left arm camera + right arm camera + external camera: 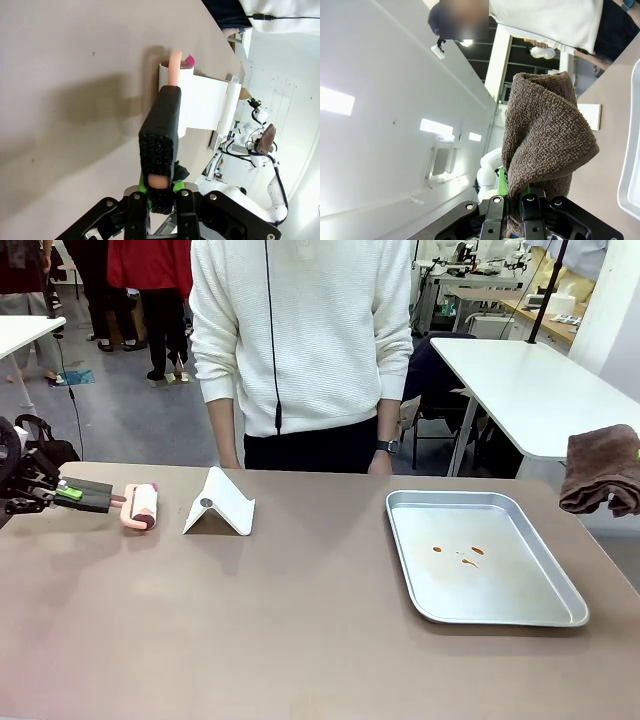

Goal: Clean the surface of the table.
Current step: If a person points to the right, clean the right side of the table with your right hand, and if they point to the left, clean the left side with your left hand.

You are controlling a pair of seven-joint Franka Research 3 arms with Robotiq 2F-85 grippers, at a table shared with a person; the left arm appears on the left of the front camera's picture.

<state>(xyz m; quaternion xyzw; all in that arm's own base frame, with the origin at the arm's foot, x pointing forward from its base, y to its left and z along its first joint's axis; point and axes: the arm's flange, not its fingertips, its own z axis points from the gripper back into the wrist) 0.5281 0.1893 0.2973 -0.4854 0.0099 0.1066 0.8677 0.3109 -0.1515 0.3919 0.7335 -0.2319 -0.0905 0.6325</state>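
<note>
The taupe-brown table (300,630) stretches across the front view. At its far left my left gripper (66,494) is shut on the pink handle of a lint roller (140,506), whose white roll and pink frame rest on the tabletop. In the left wrist view the handle (161,130) runs out from between my fingers over the table (60,75). My right gripper (512,202) is shut on a folded brown towel (545,135). That towel (600,468) hangs in the air over the table's right end.
A white folded stand (218,504) sits just right of the roller, toward the far edge. A shallow silver metal tray (560,615) with small brown stains (460,555) lies on the right side. A person in a white sweater (300,330) stands at the far edge.
</note>
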